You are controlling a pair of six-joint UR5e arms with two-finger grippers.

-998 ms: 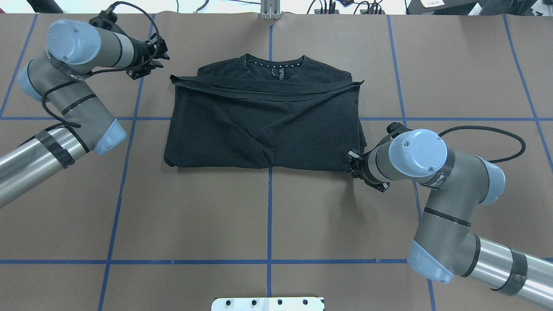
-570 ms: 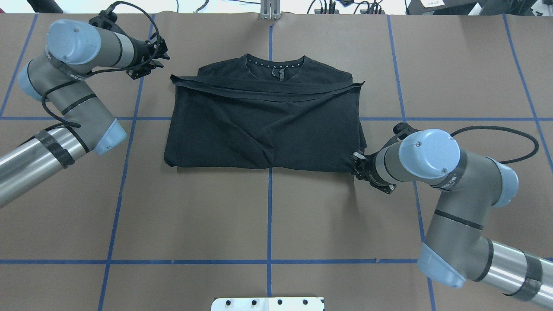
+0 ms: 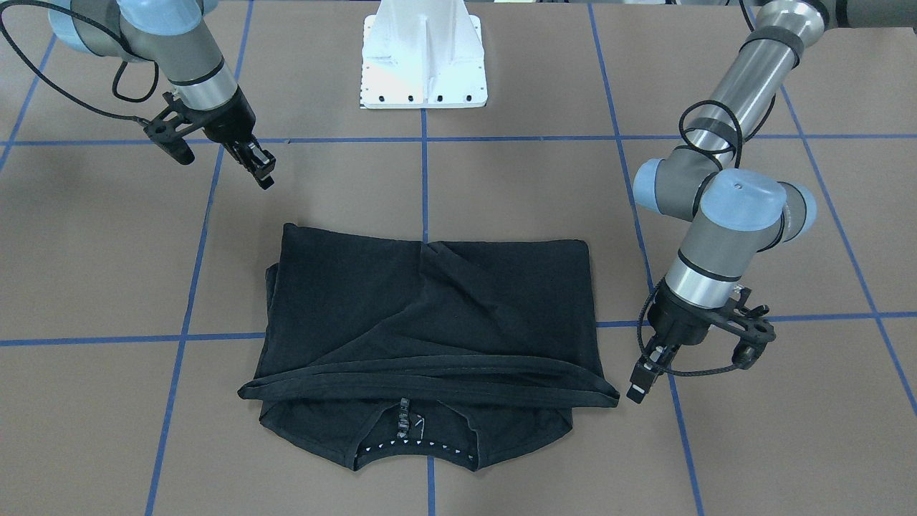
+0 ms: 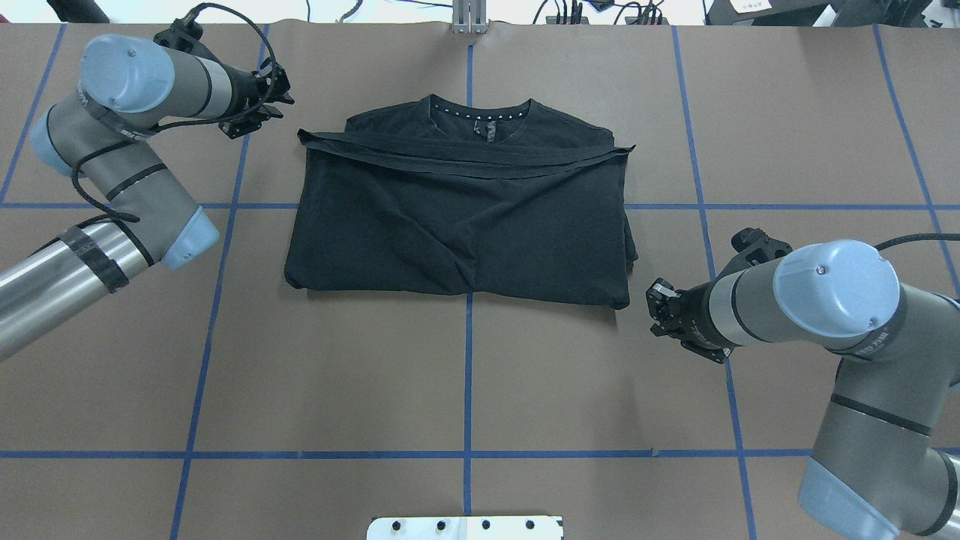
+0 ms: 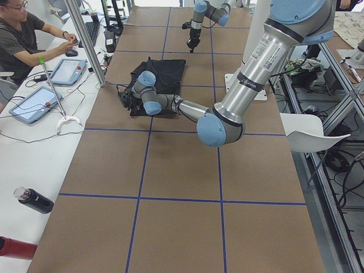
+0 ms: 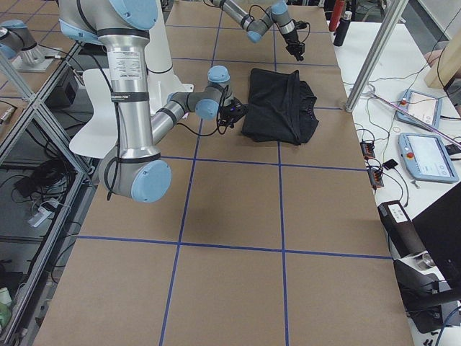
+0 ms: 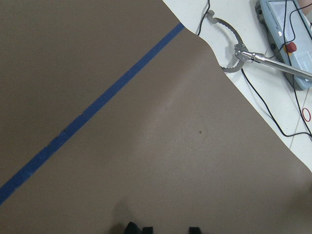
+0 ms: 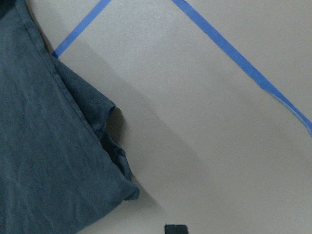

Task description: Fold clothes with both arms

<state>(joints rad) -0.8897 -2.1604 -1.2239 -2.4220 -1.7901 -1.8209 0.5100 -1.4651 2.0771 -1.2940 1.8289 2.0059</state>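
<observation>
Black T-shirt [image 4: 465, 217] is lying folded while I'm hovering the left tool [image 3: 637, 383], tips parted, and the right tool [image 4: 654, 306], tips closed, beside it.

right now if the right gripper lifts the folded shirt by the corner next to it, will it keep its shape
Probably not: the shirt lies in soft creases and loose layers, so it should sag and the fold likely opens. It looks thin, so probably light for the right gripper. The stacked edges at that corner may slip apart unless pinched together.
</observation>
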